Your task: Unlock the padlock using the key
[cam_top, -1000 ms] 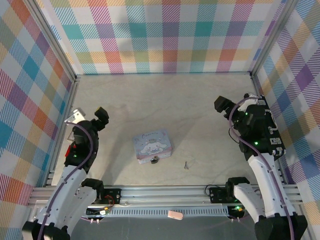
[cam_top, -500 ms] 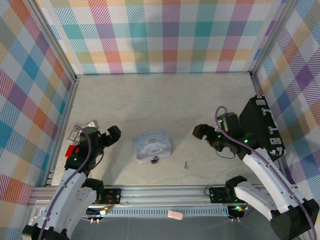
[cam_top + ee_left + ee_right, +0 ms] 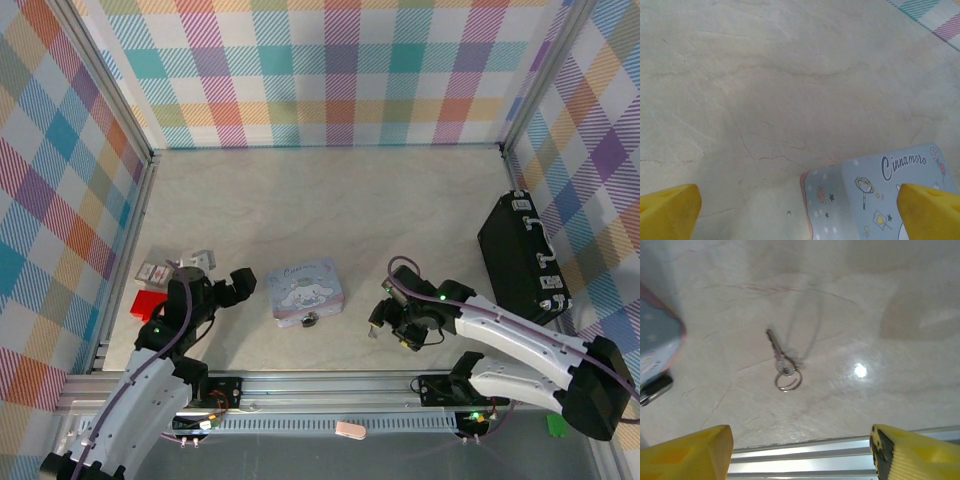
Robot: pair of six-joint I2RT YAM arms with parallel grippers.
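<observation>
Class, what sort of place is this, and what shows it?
Probably a robot test cell: plaid walls on three sides, a left arm and right arm bolted to an aluminium rail, and small props, a tin and key.

Key (image 3: 774, 346) on ring (image 3: 788, 381) flat on table (image 3: 880, 290), right claw (image 3: 800, 442) spread, tin corner (image 3: 655, 340) left

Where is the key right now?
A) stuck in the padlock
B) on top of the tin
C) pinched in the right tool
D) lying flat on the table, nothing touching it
D: the right wrist view shows the key with its ring flat on the table, ahead of the right tool, which stands open and empty.
</observation>
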